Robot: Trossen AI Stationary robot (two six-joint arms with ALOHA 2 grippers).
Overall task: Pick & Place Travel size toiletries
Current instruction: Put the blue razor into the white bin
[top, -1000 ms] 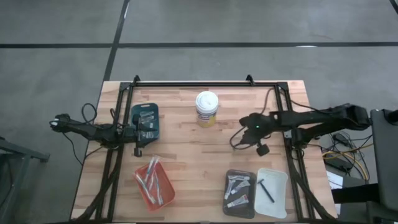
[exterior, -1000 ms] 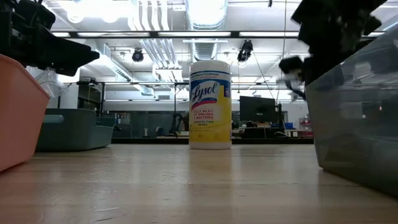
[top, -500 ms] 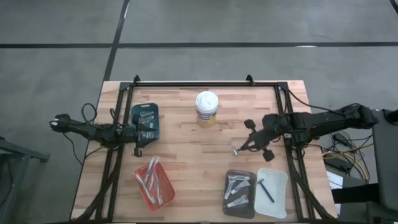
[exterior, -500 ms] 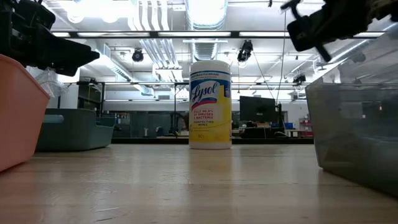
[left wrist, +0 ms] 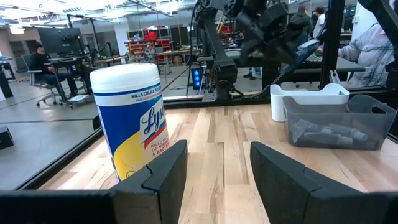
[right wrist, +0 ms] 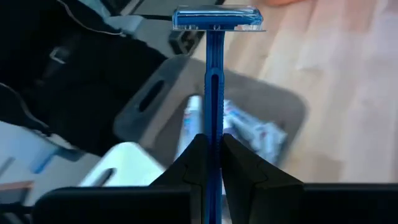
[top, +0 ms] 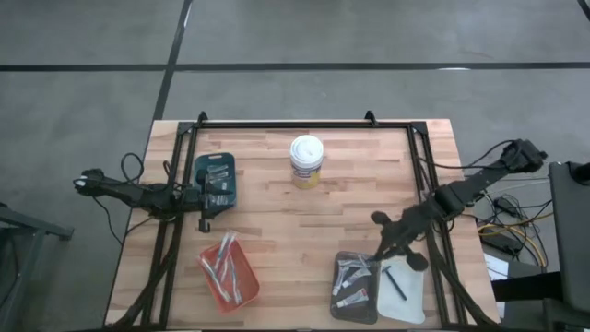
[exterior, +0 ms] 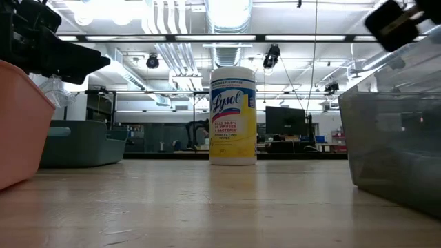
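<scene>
My right gripper [top: 385,249] is shut on a blue T-shaped razor [right wrist: 214,74] above the grey tray [top: 355,284], which holds small tubes, beside the white tray [top: 410,290]. A dark razor [top: 395,281] lies in the white tray. An orange tray [top: 229,270] holds slim toothbrushes. A teal tray [top: 216,179] holds more items. My left gripper [left wrist: 214,174] is open and empty at the teal tray's near end [top: 208,196]. My right gripper pinches the razor's handle [right wrist: 213,127] between its two fingers. The handle lies along the fingers, and the head [right wrist: 217,17] sticks out past the fingertips. The razor is lifted clear, over the grey tray [right wrist: 261,118].
A large white-lidded wipes tub [top: 306,160] stands upright at the far middle of the table. A black frame [top: 295,124] runs around the table's edges. Bare wood lies in the middle [top: 304,221]. People and benches show beyond the table.
My right gripper has carried the razor from the table's middle toward the near right, and has turned on the way. It now hangs over the grey and white trays.
</scene>
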